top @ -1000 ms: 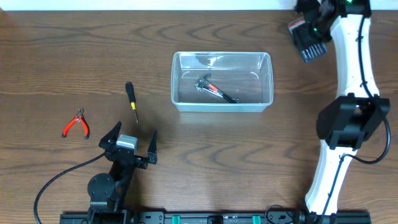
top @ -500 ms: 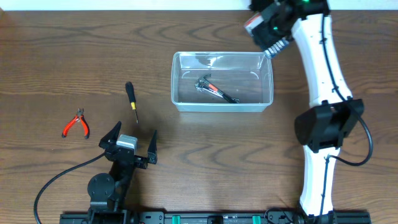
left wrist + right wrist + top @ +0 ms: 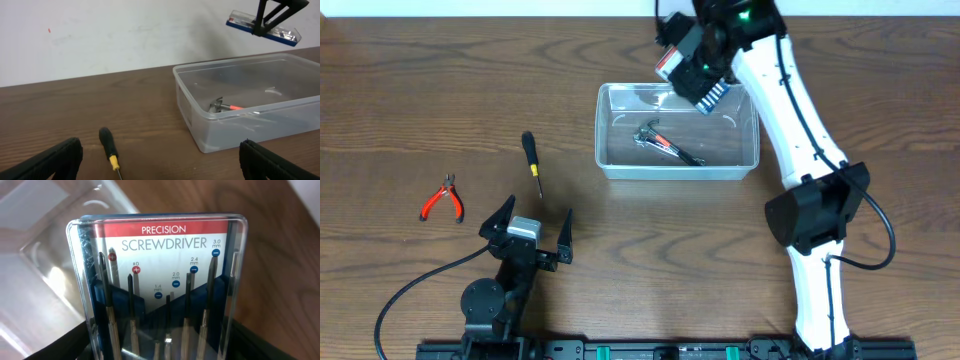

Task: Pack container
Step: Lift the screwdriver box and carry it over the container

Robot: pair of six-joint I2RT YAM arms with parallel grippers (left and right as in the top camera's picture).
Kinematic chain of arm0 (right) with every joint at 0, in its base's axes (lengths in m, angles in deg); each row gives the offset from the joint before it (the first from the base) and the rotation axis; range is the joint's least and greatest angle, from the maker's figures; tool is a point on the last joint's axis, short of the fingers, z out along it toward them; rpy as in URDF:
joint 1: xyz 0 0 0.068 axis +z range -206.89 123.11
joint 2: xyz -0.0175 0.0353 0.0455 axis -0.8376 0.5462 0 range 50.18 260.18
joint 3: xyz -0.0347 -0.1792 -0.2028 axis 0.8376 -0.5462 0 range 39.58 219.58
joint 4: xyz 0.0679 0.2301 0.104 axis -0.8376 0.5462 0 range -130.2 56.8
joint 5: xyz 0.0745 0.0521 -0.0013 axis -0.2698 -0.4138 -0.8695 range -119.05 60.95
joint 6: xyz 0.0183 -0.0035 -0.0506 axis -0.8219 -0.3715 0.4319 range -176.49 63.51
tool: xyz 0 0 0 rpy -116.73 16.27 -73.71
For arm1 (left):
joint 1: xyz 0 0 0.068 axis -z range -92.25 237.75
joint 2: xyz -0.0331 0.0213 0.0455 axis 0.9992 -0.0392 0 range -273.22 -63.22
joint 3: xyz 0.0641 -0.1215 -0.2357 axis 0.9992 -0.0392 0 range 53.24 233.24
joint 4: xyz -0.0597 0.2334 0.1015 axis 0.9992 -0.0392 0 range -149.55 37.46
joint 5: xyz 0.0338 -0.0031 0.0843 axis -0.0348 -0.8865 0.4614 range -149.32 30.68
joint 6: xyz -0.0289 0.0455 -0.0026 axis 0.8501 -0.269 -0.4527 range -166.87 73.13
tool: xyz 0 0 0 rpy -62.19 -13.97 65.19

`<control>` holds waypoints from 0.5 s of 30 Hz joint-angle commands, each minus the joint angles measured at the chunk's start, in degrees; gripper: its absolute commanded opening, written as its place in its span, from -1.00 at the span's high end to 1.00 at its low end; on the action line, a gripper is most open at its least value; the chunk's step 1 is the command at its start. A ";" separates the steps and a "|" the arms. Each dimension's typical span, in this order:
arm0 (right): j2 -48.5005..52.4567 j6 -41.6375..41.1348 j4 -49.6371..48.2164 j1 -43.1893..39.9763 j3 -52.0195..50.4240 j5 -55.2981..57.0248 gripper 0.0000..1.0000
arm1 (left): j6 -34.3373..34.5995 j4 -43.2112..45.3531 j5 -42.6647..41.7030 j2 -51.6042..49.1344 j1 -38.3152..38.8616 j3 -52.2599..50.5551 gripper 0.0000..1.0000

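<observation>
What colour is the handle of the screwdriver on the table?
Black handle, yellow collar; left wrist view.

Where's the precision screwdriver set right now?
Overhead view, top centre: the screwdriver set is clamped in the right pincer, in the air over the container's far rim.

A robotics lab bench: a wood-grain worktop (image 3: 400, 80) set against a plain white wall (image 3: 100, 40). A white robot arm (image 3: 800, 110) and a black robot arm (image 3: 510, 270) rise from a rail (image 3: 660, 350) along the near edge, with a cable (image 3: 410, 290) trailing. Pliers (image 3: 442, 198), a screwdriver (image 3: 531, 160) and a clear container (image 3: 675, 172) are laid out apart, like test props.
</observation>
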 commanded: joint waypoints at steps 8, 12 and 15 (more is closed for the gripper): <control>0.66 -0.15 4.13 3.23 1.53 -0.57 0.08 | 0.52 -1.46 -1.36 0.35 -0.22 -1.33 -0.97; 0.66 -0.17 5.68 3.30 1.49 -0.57 0.08 | 0.52 -1.44 -1.36 0.35 -0.22 -1.33 -0.97; 0.66 -0.17 6.93 3.17 1.49 -0.59 0.08 | 0.52 -1.46 -1.36 0.35 -0.22 -1.33 -0.97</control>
